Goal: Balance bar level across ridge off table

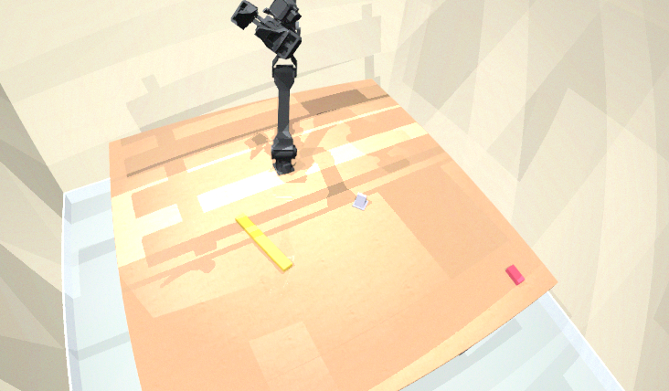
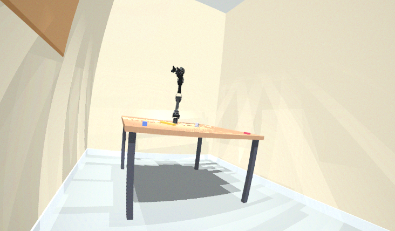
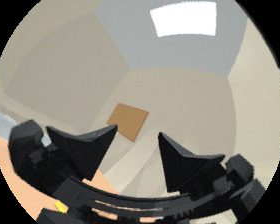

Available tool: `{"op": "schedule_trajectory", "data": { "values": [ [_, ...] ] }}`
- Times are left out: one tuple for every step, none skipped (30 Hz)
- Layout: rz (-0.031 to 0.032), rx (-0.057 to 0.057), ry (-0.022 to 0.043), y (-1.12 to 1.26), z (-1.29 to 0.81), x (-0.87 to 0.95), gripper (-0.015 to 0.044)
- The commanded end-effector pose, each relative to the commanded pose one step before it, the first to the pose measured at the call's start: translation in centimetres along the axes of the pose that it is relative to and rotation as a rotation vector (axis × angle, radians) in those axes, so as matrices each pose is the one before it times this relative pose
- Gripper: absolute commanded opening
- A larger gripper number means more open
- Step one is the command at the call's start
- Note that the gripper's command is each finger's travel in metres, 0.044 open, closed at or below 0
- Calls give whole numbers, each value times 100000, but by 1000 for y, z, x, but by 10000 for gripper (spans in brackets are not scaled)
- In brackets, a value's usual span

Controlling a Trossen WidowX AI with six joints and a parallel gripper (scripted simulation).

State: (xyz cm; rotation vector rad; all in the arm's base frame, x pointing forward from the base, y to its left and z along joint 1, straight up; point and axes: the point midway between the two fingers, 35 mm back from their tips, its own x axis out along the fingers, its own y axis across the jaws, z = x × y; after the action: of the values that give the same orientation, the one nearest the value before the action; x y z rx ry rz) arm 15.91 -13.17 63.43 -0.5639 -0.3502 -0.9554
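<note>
Red block (image 1: 515,274) sits at the near right corner of the table (image 1: 376,315). Yellow bar (image 1: 263,241) lies flat on the tabletop mid-left, diagonal, untouched. Small lavender ridge (image 1: 360,201) stands well apart, to its right and farther back. Arm base behind both; arm upright, gripper (image 1: 243,14) high above the table, fingers parted, holding nothing.

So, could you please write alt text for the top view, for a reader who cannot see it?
A yellow bar lies flat on the wooden table, apart from a small pale ridge block to its right. The dark robot arm stands upright at the far side, its open gripper raised high and holding nothing. A small pink block sits near the table's right edge.
</note>
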Motion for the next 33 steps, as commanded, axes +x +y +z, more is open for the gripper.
{"op": "schedule_trajectory", "data": {
  "values": [
    [8648, -6619, 8389, 3267, -2956, 1528, 315],
    [2426, -970, 2280, 909, -745, 480, 315],
    [2421, -947, 2300, 900, -743, 488, 315],
    [2417, -923, 2321, 891, -741, 496, 315],
    [2412, -900, 2341, 881, -738, 504, 315],
    [2407, -876, 2361, 871, -736, 511, 315],
    [2402, -853, 2382, 861, -733, 519, 315],
    [2397, -829, 2401, 851, -730, 526, 315],
    [2392, -805, 2421, 840, -727, 533, 315],
    [2344, -920, 2412, 806, -709, 531, 315],
    [2176, -1570, 2329, 693, -643, 505, 315],
    [2249, -1582, 2391, 706, -652, 523, 315],
    [2266, -1552, 2391, 701, -644, 529, 315],
    [2283, -1522, 2391, 695, -635, 534, 315],
    [2300, -1491, 2391, 690, -627, 540, 315],
    [2317, -1461, 2390, 684, -619, 544, 315],
    [2334, -1430, 2388, 678, -610, 549, 315],
    [2352, -1400, 2386, 672, -602, 554, 315],
    [2369, -1369, 2384, 665, -594, 558, 315],
    [2386, -1338, 2381, 659, -586, 562, 315],
    [2403, -1307, 2376, 652, -577, 565, 315],
    [2422, -1276, 2373, 645, -569, 569, 315],
    [2439, -1245, 2369, 638, -561, 572, 315],
    [2457, -1214, 2364, 631, -553, 575, 315],
    [2475, -1184, 2359, 624, -544, 578, 315],
    [2492, -1153, 2353, 617, -536, 580, 315],
    [2510, -1122, 2346, 609, -528, 582, 315],
    [2528, -1091, 2339, 601, -520, 584, 315],
    [2546, -1060, 2332, 594, -512, 586, 315],
    [2564, -1029, 2324, 586, -504, 587, 315],
    [2581, -998, 2315, 578, -496, 588, 315],
    [2599, -968, 2307, 570, -488, 589, 315],
    [2617, -937, 2297, 562, -480, 589, 315]
  ]
}}
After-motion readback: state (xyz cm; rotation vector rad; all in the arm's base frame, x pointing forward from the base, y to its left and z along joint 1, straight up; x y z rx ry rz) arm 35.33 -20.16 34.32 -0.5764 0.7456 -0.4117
